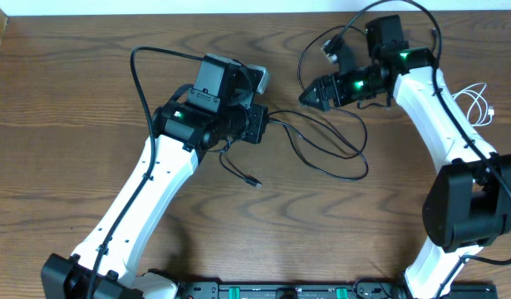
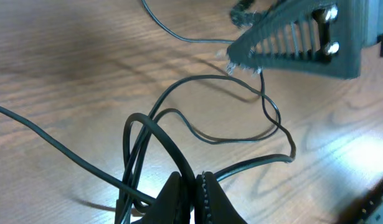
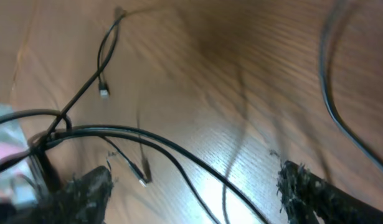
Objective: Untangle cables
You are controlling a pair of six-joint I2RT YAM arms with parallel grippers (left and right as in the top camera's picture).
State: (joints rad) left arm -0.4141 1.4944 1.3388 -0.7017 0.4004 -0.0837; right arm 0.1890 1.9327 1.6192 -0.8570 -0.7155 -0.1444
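On the wooden table [image 1: 72,124], the left gripper [image 1: 257,124] is pinched tight on the black cord [image 1: 342,162], its arm stretched toward the centre. The right gripper [image 1: 309,95] gapes wide, gripping nothing, just above the cord's loops. The white cord [image 1: 479,104] lies apart, beside the right arm.

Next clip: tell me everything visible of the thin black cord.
The black cord is thin, dark and rubbery-looking, lying on the wooden table in loose overlapping loops. The left gripper is shut on a bunched part; one small plug end lies free. Another stretch runs below the open right gripper, unpinched.
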